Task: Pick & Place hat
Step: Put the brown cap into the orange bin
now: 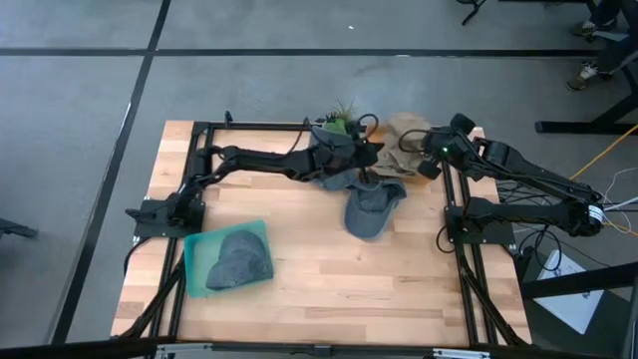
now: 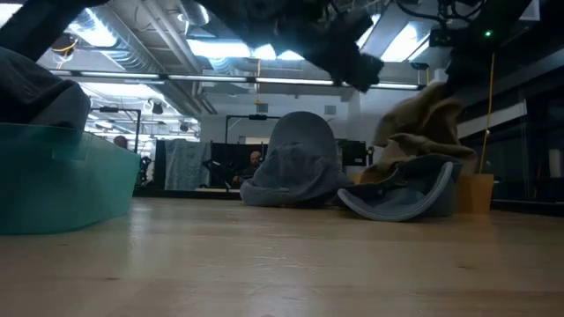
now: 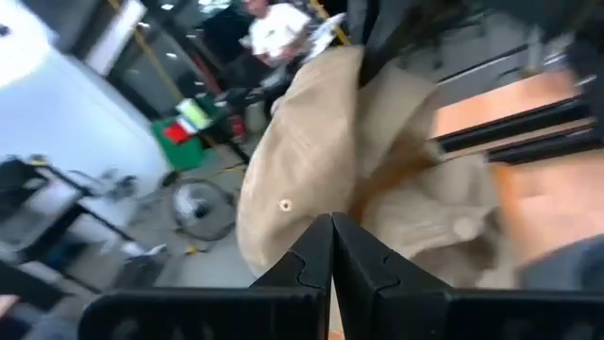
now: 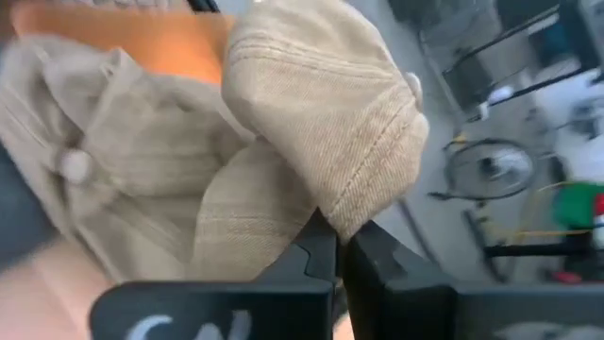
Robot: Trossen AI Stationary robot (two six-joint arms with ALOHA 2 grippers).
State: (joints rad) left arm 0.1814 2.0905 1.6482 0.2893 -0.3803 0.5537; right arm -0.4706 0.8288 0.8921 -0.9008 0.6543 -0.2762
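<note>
My right gripper [image 4: 338, 241] is at the table's far right and is shut on a tan hat [image 4: 321, 85], which also shows in the high view [image 1: 404, 135] and the low view [image 2: 423, 114]. A second tan hat [image 4: 104, 170] lies beside it. My left gripper [image 3: 332, 227] is shut and reaches across the far side [image 1: 369, 152]. It points at the tan hats; whether it touches them I cannot tell. Two grey hats [image 1: 371, 209] [image 1: 334, 178] rest on the table below it. Another grey hat [image 1: 239, 259] lies in a teal bin [image 1: 196, 249]. My right gripper pinches the tan hat by a stitched edge [image 4: 363, 212] between its two fingers. In the low view the hat is raised and hangs below the gripper. Its lower part [image 2: 414, 150] hangs over an orange bin behind a grey hat [image 2: 401, 198].
A small green plant [image 1: 341, 118] stands at the far edge behind the hats. An orange bin sits under the tan hats on the right. The teal bin [image 2: 62, 189] is at the near left. Bare wood lies across the table's near middle.
</note>
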